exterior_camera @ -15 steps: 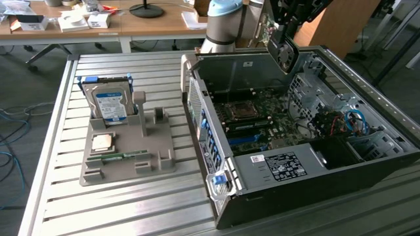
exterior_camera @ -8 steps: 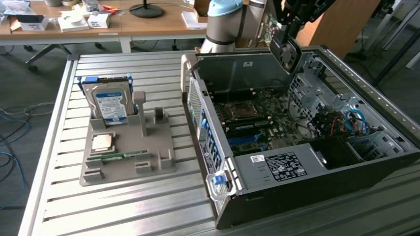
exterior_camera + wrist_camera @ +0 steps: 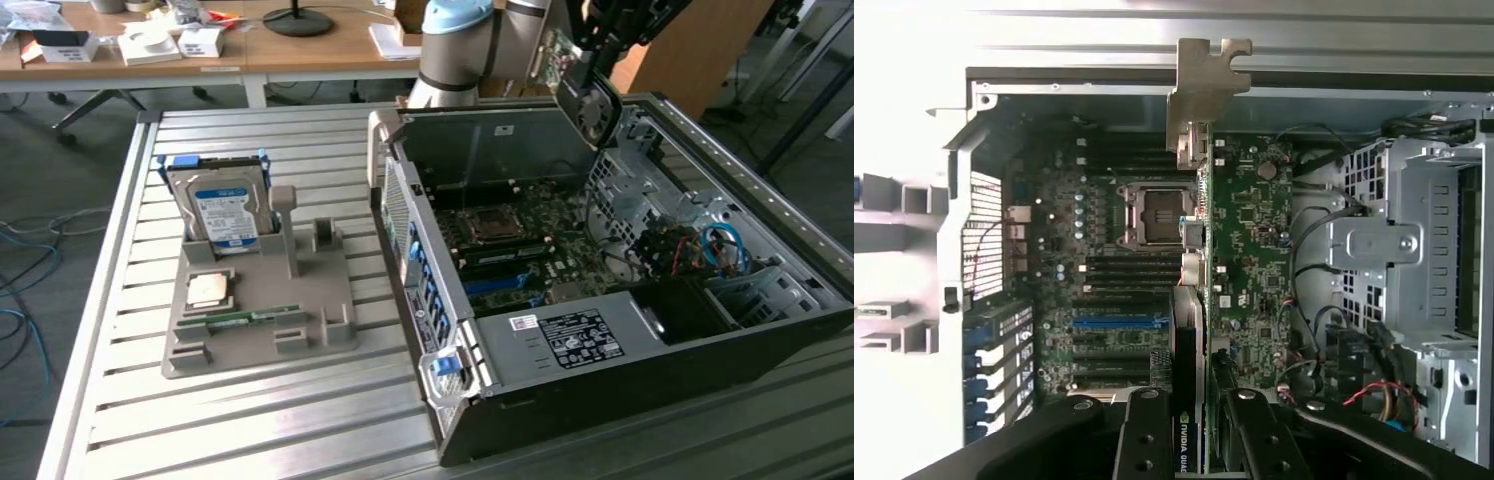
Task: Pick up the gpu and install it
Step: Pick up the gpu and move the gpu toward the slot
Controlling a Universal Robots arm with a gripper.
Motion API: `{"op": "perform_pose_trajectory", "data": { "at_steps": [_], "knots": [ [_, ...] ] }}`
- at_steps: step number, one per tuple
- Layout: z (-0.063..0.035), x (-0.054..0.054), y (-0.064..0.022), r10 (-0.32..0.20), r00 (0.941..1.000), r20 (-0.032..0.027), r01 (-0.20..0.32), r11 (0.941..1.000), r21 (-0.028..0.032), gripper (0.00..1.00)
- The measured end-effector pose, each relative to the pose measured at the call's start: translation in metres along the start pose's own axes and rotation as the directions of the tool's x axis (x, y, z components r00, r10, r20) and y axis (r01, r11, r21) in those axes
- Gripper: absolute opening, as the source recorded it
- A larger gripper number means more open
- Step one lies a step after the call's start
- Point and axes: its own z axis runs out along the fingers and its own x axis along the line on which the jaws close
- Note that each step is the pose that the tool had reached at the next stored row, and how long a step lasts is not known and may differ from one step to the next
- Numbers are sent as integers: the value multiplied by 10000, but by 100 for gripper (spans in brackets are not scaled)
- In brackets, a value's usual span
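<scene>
The hand (image 3: 1189, 425) is closed on the gpu (image 3: 1191, 330), its black fingers (image 3: 1144, 435) clamping the card edge-on, with the silvery bracket (image 3: 1206, 85) at the far end; the card hangs above the open computer case (image 3: 561, 400), over the motherboard (image 3: 1104, 300) and just beside the CPU socket (image 3: 1154, 215), not yet seated; on the slatted desk (image 3: 267, 420), towards the exterior view's left, a grey holder (image 3: 320, 330) carries a hard drive (image 3: 224, 215) and a memory stick (image 3: 240, 318).

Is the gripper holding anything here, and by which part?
The gripper holds the gpu, fingers clamping its faces at the end away from the metal bracket.
</scene>
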Motion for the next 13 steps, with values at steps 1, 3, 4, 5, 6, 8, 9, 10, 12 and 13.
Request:
{"op": "perform_pose_trajectory", "data": {
  "at_steps": [1, 3, 4, 5, 6, 8, 9, 10, 12, 13],
  "knots": [
    [2, -44, 1, -5, 10000, -20, 5, 10000, -1, 26],
    [4, -126, 3, -21, 10000, -61, 21, 10000, 1, 26],
    [5, -164, 4, -26, 10000, -81, 26, 10000, 2, 26],
    [6, -201, 5, -32, 9999, -100, 32, 10000, 3, 26],
    [7, -237, 6, -38, 9999, -116, 38, 10000, 4, 26],
    [9, -300, 8, -44, 9999, -143, 44, 10000, 5, 26],
    [13, -324, 9, -44, 9999, -151, 44, 10000, 2, 26],
    [24, -340, 9, -45, 9999, -155, 45, 10000, 1, 26],
    [59, -351, 7, -45, 9999, -158, 45, 10000, 5, 26],
    [77, -356, 6, -46, 9999, -158, 46, 10000, 3, 26]
  ]
}}
